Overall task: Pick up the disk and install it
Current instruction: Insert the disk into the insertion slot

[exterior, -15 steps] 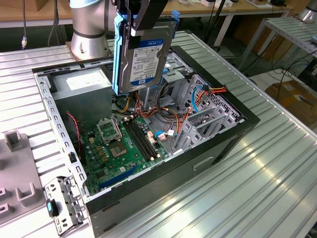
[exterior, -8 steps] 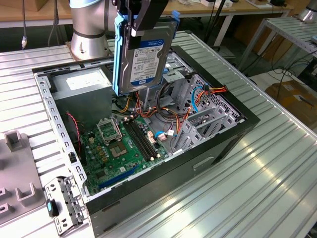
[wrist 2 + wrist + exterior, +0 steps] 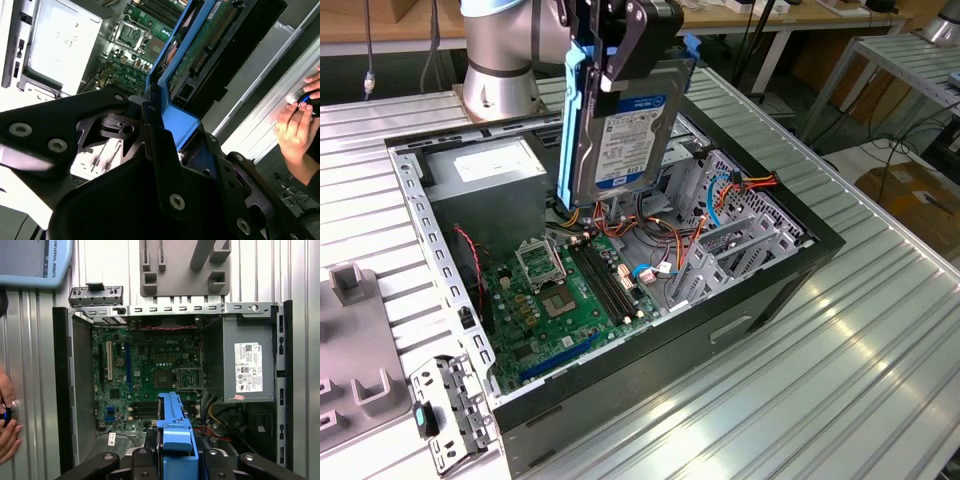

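Exterior view, its left to its right: grey metal power-supply box (image 3: 485, 165) with white sticker, green motherboard (image 3: 560, 290), then the flat silver-metal disk (image 3: 625, 140) with blue plastic side rails, hanging on edge above the open black computer case (image 3: 770, 290)

Black gripper (image 3: 618, 62): jaws clamped on the disk's upper end

Risk: grip slips, disk drops onto motherboard

Risk: orange and blue cables (image 3: 745, 184) at the right snag a rail

A person's hand (image 3: 296, 122) rests beside the case, so pinch hazard
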Motion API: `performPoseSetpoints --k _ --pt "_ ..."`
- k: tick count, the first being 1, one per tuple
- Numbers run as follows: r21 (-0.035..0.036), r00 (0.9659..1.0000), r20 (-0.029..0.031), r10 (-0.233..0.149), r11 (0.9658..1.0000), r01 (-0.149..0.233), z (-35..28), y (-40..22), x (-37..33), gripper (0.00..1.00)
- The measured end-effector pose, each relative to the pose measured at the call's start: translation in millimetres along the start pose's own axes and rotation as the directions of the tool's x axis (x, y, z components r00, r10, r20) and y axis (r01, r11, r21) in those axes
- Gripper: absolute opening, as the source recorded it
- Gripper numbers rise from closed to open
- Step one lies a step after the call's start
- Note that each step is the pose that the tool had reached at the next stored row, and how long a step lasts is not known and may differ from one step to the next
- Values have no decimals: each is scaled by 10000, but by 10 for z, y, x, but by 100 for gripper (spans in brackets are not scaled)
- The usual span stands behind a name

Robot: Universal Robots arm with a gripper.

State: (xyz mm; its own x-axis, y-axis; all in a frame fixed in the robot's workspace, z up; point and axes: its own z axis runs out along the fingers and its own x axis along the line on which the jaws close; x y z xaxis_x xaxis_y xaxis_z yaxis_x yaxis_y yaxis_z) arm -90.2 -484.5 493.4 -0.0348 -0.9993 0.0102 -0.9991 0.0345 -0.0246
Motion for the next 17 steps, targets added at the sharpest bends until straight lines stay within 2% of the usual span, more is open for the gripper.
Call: performPoseSetpoints --k 6,9,11,14,16,17 --pt "1 10000 -6 0 10000 0 9 -18 211 37" --pt "1 10000 -11 0 10000 0 15 -62 266 37" --pt "1 10000 -12 -1 10000 1 22 -124 281 37" --pt "0 10000 -16 -1 10000 1 32 -255 291 37" --pt "1 10000 -17 0 10000 0 40 -360 292 37" --pt "1 10000 -16 -1 10000 1 47 -446 292 37"
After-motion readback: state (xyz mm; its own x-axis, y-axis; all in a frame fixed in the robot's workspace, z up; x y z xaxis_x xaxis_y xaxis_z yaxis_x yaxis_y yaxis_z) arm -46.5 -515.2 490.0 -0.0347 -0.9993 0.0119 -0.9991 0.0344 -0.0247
